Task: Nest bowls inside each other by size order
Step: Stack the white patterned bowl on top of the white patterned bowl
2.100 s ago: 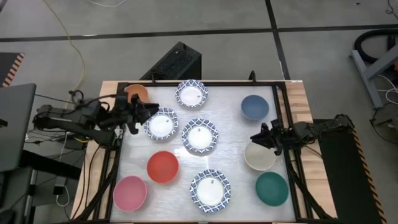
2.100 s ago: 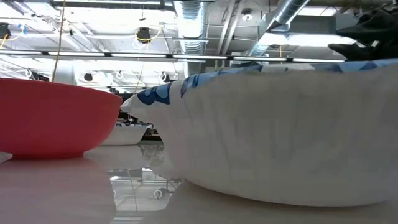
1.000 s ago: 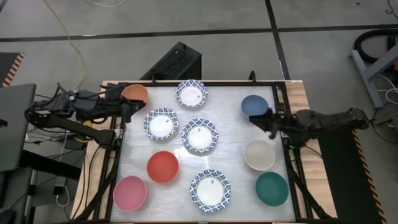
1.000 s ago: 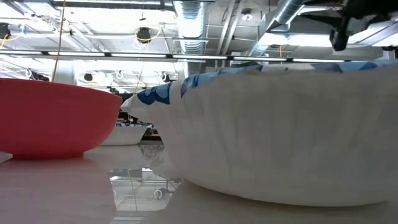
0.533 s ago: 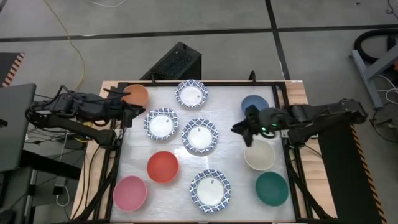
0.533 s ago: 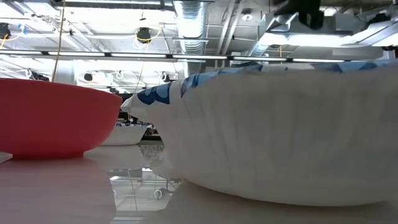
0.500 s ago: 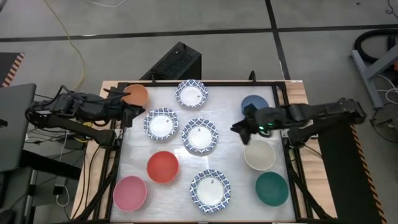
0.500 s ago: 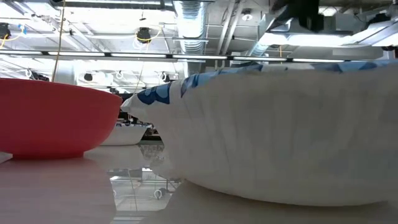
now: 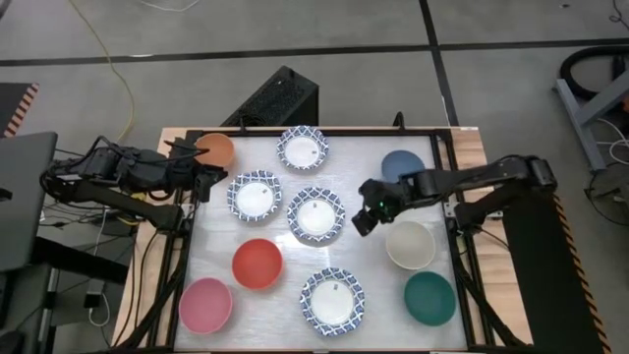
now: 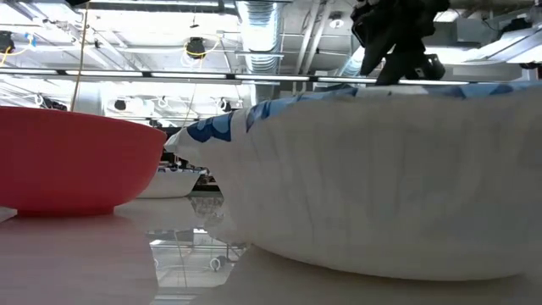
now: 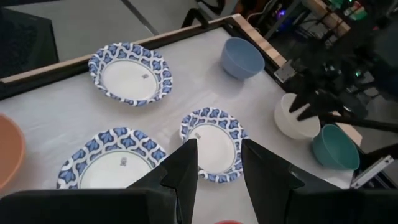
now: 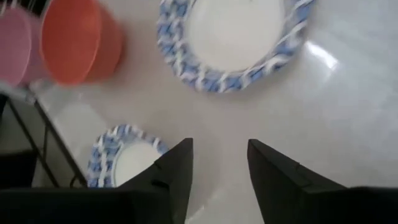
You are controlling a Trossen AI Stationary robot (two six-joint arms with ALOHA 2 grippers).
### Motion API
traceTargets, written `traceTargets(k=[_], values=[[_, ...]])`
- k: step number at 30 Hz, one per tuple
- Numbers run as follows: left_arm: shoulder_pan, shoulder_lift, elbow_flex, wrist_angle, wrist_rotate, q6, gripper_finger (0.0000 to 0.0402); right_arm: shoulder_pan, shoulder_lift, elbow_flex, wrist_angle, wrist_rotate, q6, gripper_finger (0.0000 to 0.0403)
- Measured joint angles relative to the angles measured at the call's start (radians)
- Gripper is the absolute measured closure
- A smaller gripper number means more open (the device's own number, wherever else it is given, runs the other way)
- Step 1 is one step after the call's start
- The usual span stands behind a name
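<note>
From above, all 10 bowls sit apart on the table [image 9: 373, 285], none nested. The 4 blue-rimmed white bowls run down the middle: the rear patterned bowl [image 9: 302, 148], the left patterned bowl [image 9: 255, 196], the centre patterned bowl [image 9: 315, 214] and the front patterned bowl [image 9: 332, 300]. The orange bowl [image 9: 214, 149] is at the rear left corner, the red bowl [image 9: 257, 264] and pink bowl [image 9: 205, 304] front left; the blue bowl [image 9: 402, 165], cream bowl [image 9: 411, 245] and teal bowl [image 9: 429, 298] line the right side.

The right gripper [image 9: 362, 218] reaches in beside the centre patterned bowl; its wrist view shows what the overhead cannot: fingers [image 12: 179, 174] spread, holding nothing, over bare table. The left gripper [image 9: 201, 180] hangs at the left edge between the orange and left patterned bowls; its wrist view shows its fingers [image 11: 183, 171] parted and empty.

The low view shows the red bowl and the front patterned bowl's side wall.
</note>
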Motion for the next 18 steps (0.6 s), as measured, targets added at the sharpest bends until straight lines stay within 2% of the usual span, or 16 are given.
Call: traceTargets(k=[3, 6, 11, 18], values=[[0.000, 0.000, 0.000, -0.006, 0.001, 0.009, 0.0289, 0.029, 0.009, 0.000, 0.041, 0.053, 0.001, 0.0212], [0.000, 0.001, 0.000, -0.018, -0.011, 0.027, 0.0289, -0.010, 0.030, 0.001, 0.055, 0.094, 0.003, 0.0203], [0.000, 0.006, 0.000, -0.038, -0.027, -0.019, 0.0289, -0.086, 0.102, 0.001, 0.065, 0.091, 0.058, 0.0193], [0.000, 0.014, -0.001, -0.054, -0.023, -0.003, 0.0289, -0.141, 0.218, 0.000, 0.122, 0.095, 0.034, 0.0190]])
